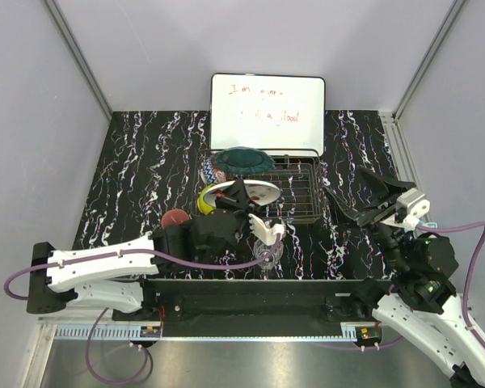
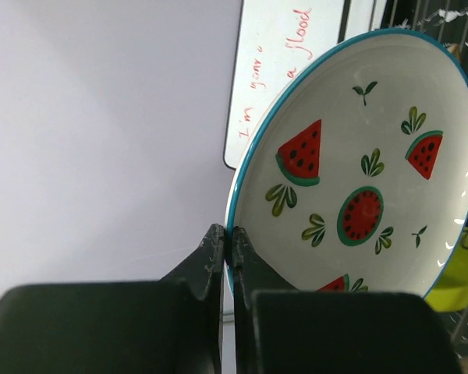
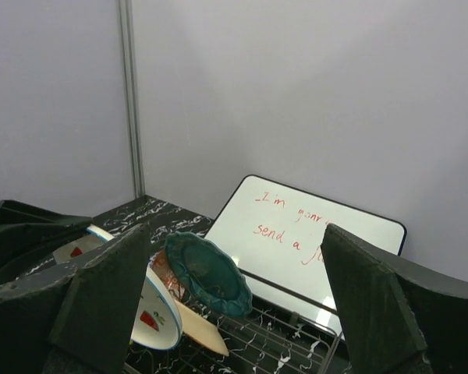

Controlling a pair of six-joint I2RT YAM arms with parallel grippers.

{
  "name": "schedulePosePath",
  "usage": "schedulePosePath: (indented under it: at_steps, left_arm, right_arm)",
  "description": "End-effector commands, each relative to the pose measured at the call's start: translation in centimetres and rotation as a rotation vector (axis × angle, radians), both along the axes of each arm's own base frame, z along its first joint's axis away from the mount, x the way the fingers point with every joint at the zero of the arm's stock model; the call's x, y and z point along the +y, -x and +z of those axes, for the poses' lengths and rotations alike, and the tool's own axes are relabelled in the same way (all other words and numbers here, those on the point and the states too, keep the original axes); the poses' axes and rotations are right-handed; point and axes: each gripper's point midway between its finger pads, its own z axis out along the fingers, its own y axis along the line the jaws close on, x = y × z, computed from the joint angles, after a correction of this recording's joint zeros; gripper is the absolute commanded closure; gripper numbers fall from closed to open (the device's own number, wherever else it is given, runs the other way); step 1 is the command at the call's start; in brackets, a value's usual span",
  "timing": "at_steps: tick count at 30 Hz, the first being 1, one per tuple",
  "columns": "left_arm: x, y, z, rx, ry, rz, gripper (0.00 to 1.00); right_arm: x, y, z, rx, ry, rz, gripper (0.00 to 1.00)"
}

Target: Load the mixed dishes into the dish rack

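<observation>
While the left end effector [image 2: 228,235] clamps the plate [image 2: 359,171], it likely needs lowering into the rack [image 1: 303,194] at 3 o'clock; the right end effector [image 3: 234,308] gapes empty.

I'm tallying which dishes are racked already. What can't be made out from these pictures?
Whiteboard writing: too small in the top view; cut by the watermelon plate in the left wrist view.
Watermelon plate's lower rim: left wrist view, behind the left gripper.
Dish rack floor: right wrist view, partly hidden by dishes and cut by the picture's lower edge.
</observation>
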Motion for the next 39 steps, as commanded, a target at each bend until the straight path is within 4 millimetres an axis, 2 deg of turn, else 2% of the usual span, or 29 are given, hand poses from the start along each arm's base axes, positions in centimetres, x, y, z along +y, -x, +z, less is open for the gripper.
schedulePosePath:
  at_steps: [1, 2, 3, 4, 6, 7, 12, 13, 15, 16, 17, 18, 20, 24, 29, 34, 39]
  left_arm:
    - [1.3, 0.4, 7.5, -0.184, 0.247, 0.007, 1.00]
    - [1.1, 0.6, 6.6, -0.208, 0.197, -0.014, 1.00]
    - [1.3, 0.7, 7.1, -0.233, 0.227, -0.021, 1.00]
    - [1.1, 0.9, 6.4, -0.251, 0.193, -0.038, 1.00]
    - [1.4, 1.0, 6.7, -0.272, 0.215, -0.044, 1.00]
    - [1.2, 1.2, 6.0, -0.283, 0.189, -0.056, 1.00]
    - [1.4, 1.7, 5.4, -0.329, 0.200, -0.072, 1.00]
    - [1.4, 1.9, 4.6, -0.344, 0.174, -0.077, 1.00]
    - [1.6, 2.2, 4.8, -0.374, 0.209, -0.077, 1.00]
    - [1.5, 2.4, 3.8, -0.384, 0.187, -0.085, 1.00]
    - [1.7, 2.5, 3.9, -0.397, 0.215, -0.085, 1.00]
    - [1.6, 2.7, 2.7, -0.402, 0.194, -0.097, 1.00]
    - [1.9, 3.1, 3.0, -0.444, 0.215, -0.109, 1.00]
    - [2.1, 3.0, 1.8, -0.455, 0.205, -0.089, 1.00]
    - [1.9, 3.1, 2.2, -0.495, 0.221, -0.090, 1.00]
    - [1.7, 3.4, 3.6, -0.540, 0.247, -0.097, 1.00]
    - [1.5, 3.4, 2.9, -0.546, 0.229, -0.107, 1.00]
  right_arm:
    - [0.4, -0.9, -0.8, 0.044, -0.002, -0.009, 0.03]
    - [0.5, -0.9, -0.9, 0.044, -0.001, -0.007, 0.03]
    - [0.5, -1.0, -1.0, 0.048, 0.000, -0.008, 0.03]
    - [0.5, -1.0, -1.0, 0.048, 0.001, -0.009, 0.03]
    - [0.6, -1.2, -1.1, 0.051, 0.008, -0.012, 0.03]
    - [0.5, -1.2, -1.2, 0.056, 0.009, -0.019, 0.03]
    - [0.5, -1.2, -1.3, 0.065, 0.012, -0.014, 0.03]
    - [0.6, -1.1, -1.3, 0.065, 0.012, -0.011, 0.03]
    - [0.6, -1.1, -1.4, 0.067, 0.014, -0.007, 0.03]
    - [0.7, -1.1, -1.6, 0.071, 0.018, -0.006, 0.03]
    - [0.6, -1.0, -1.5, 0.068, 0.017, -0.005, 0.03]
    - [0.6, -1.1, -1.6, 0.071, 0.019, -0.005, 0.03]
    - [0.6, -1.0, -1.8, 0.076, 0.022, -0.004, 0.03]
    - [0.5, -0.9, -2.0, 0.080, 0.024, -0.004, 0.03]
    - [0.8, -1.0, -2.9, 0.101, 0.027, 0.008, 0.03]
    - [1.2, -1.2, -3.4, 0.108, 0.043, 0.016, 0.03]
    - [1.4, -1.2, -3.8, 0.117, 0.051, 0.021, 0.03]
